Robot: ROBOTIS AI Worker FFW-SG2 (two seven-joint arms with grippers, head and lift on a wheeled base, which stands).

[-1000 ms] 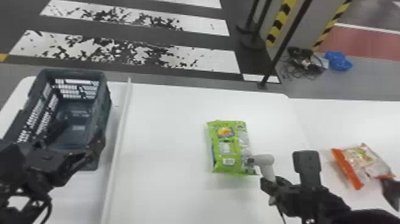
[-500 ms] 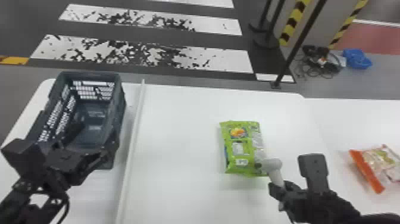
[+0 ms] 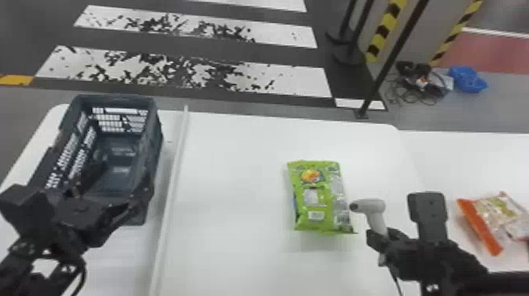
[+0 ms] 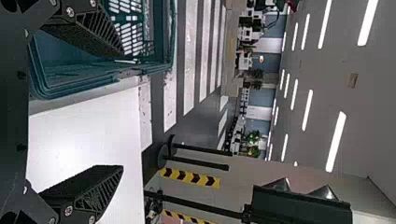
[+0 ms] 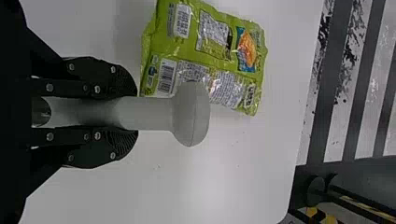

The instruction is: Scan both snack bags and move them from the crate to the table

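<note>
Right gripper (image 3: 381, 237) pinches a white scanner (image 3: 374, 208) by its handle, the scanner's head near the edge of a green snack bag (image 3: 319, 198)
The green bag lies flat on the white table (image 3: 236, 165), printed labels facing up, while an orange-edged snack bag (image 3: 492, 216) rests on the white surface farther right; at left, the left gripper (image 3: 123, 179), its fingers spread wide apart, hangs at the near end of the dark crate (image 3: 114, 99)
</note>
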